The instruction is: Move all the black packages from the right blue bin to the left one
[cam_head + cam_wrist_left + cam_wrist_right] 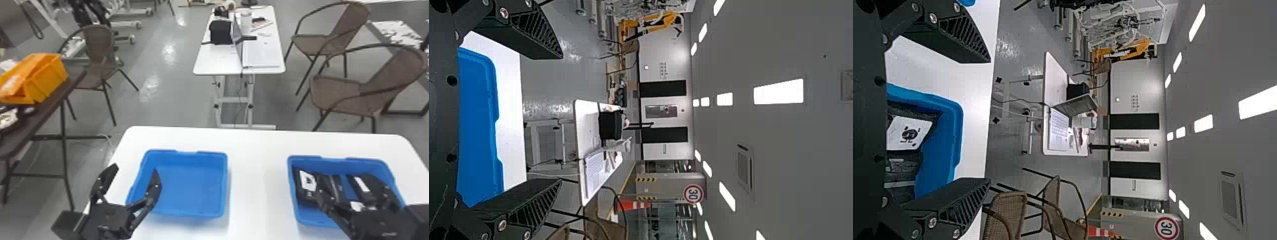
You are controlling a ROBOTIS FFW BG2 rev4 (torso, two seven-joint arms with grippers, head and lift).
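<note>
1. Packages (308, 182), black, white-labelled, lie in the rectangular blue plastic right bin (367, 160), below the black right gripper (354, 191), fingers parted.
2. Black left gripper (134, 171), also spread, hangs near the blue left bin (191, 185).

Left bin (224, 185) and right bin (291, 188) flank open room.

1. The left gripper (135, 169) shows low on the head view's left side, pointing forward, away from the robot.
2. Its jaws stand wide apart, spread to either side of the black wrist.
3. The right gripper (347, 182) shows at the lower right, also pointing forward.
4. Its jaws are parted widely too, as the right wrist view shows.
</note>
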